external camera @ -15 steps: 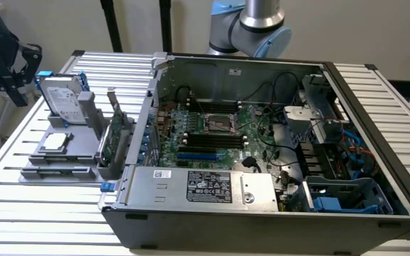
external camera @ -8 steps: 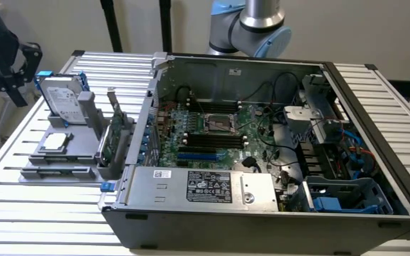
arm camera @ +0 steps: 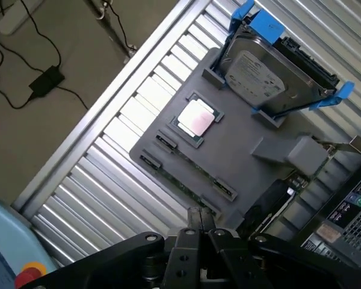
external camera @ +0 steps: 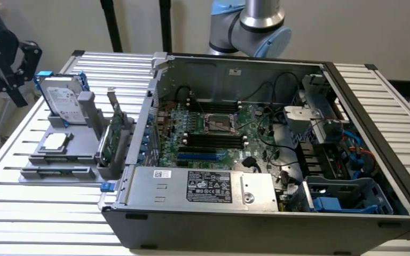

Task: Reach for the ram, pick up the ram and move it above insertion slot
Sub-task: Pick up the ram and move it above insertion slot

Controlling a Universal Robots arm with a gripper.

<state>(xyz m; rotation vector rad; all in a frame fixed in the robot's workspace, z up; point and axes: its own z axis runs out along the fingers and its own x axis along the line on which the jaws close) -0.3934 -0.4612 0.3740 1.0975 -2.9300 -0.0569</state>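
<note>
I am hovering in the reach step, gripper (arm camera: pixel 200 224) pinched narrow, near the thin green circuit-board ram stick (arm camera: pixel 179 179), probably needing wider fingers.

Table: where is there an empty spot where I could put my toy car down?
Bare table slats lie in front of the grey holder, at the exterior view's lower left, and a strip runs beside the computer case on the exterior view's right. Crowded: the holder, with hard drive, chip and card, and inside the case.
</note>
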